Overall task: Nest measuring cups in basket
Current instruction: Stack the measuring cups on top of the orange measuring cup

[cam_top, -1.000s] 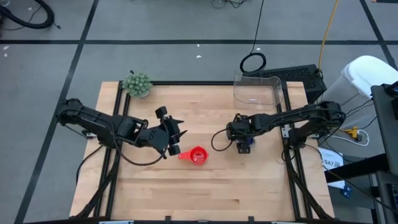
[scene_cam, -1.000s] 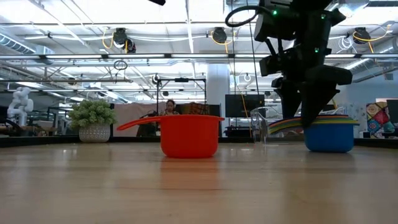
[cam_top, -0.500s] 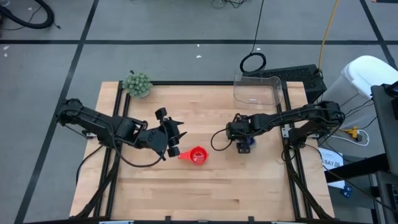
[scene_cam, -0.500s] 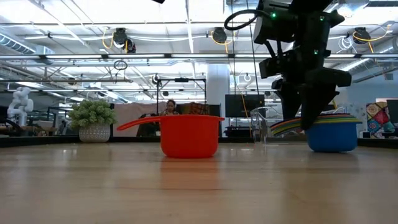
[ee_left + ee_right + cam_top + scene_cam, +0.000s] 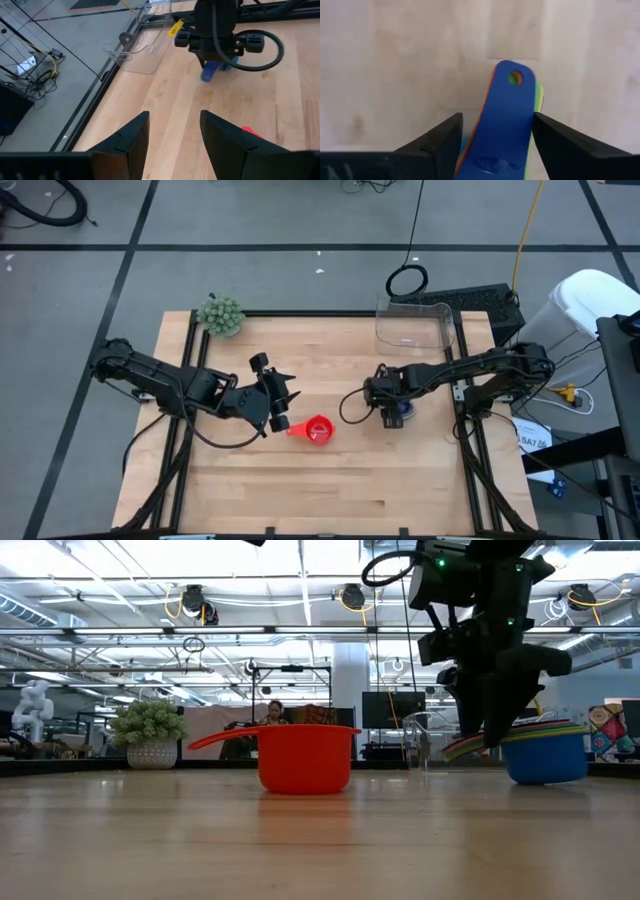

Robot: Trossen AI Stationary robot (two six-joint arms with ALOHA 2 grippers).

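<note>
My right gripper straddles the nested cup stack's handles mid-table, jaws not yet pinching; I should close squarely, while my open left gripper waits beside the red cup.

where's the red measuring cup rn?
High view: the red plastic measuring cup sits alone on the wooden table near its middle, just ahead of the left tool, well left of the stacked cups under the right tool.

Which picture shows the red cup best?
The low view: the red cup stands whole and close, handle sticking out sideways. The high view shows it small from above. The left wrist view catches only a red sliver; the right wrist view misses it.
</note>
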